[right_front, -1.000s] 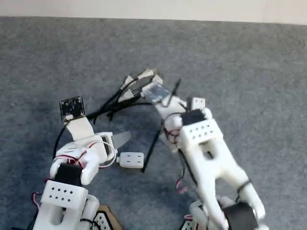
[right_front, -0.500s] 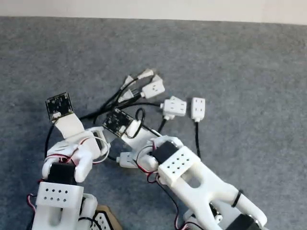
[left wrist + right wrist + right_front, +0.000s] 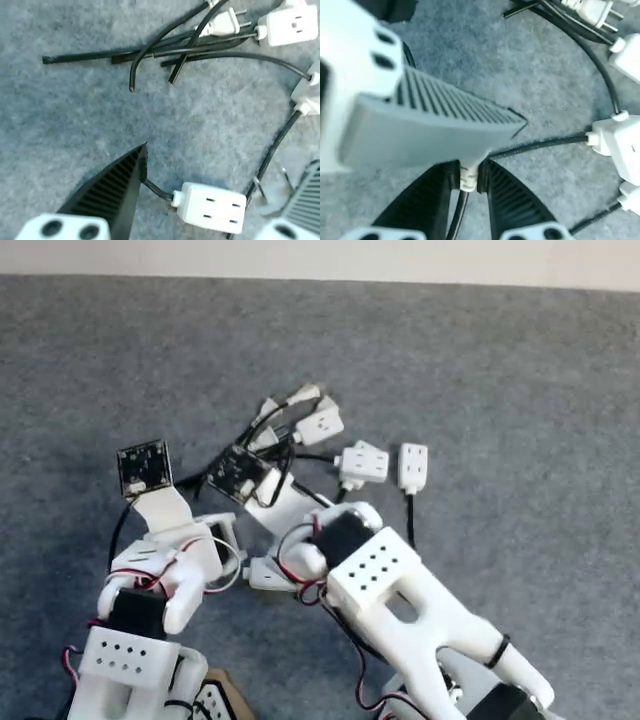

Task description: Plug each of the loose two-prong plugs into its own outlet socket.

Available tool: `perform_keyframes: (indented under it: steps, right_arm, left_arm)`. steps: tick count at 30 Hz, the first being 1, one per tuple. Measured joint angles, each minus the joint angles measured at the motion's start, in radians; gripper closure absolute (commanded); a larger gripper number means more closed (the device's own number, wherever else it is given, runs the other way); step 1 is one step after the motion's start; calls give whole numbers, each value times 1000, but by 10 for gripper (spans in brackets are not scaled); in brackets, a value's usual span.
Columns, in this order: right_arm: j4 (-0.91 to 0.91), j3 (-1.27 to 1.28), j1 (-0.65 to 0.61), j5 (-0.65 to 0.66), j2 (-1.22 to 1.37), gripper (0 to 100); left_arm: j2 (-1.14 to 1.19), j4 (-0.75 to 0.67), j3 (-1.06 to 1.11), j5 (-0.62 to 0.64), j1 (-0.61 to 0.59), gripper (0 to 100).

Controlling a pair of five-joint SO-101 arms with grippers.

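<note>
Pinched the white plug (image 3: 468, 182) at its cord end in the right gripper (image 3: 468, 170), fingers clenched either side, probably to leave the prong end free to meet a socket; could not make out the prongs behind the other arm's grey jaw. Left the left gripper (image 3: 227, 160) released, jaws spread wide around the nearest outlet socket (image 3: 210, 207), flat on the grey carpet (image 3: 500, 360) with its slotted face showing, likely ready for steadying during the push. Left the other sockets (image 3: 363, 463) and the loose plugs (image 3: 300, 397) farther out among the black cords (image 3: 150, 50), well apart from both claws. A second earlier, had the right arm up over that tangle; since then swung it back and across to just beside the near socket, shifted the left wrist only a little, and left the socket unmoved.
</note>
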Motion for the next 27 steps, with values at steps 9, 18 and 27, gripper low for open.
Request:
perform_keyframes:
  steps: [9,18,27]
  right_arm:
    - [132,-176,57,14,-2,993]
    - [189,-204,68,14,-2,993]
    - [269,-218,75,14,-2,993]
  left_arm:
    - [2,-2,0,0,0,568]
    - [2,2,2,0,0,568]
    - [14,-31,5,0,-78,568]
